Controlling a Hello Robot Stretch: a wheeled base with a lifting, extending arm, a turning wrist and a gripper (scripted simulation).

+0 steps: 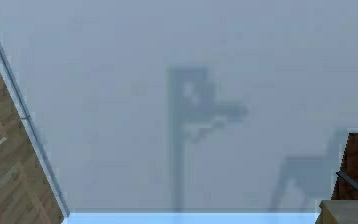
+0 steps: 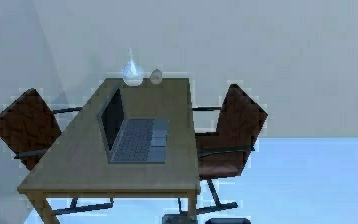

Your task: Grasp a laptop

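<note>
You cannot tell the gripper's state. An open dark grey laptop [image 2: 135,132] lies on the wooden table [image 2: 82,172], a brown chair [image 2: 27,125] at either side, a clear glass vase [image 2: 132,72] beyond.

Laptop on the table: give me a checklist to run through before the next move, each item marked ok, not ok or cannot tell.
1. Laptop located: ok. The laptop lies on the table with its lid up.
2. Space around it: ok. Bare tabletop surrounds it; the vase and a small pale thing stand at the far end, apart from it.
3. Near end of the table free of seats: ok. A chair stands at one long side and another chair at the other.
4. Room to drive ahead: not ok. The forward view faces a wall.
5. Laptop within reach from here: cannot tell.
</note>
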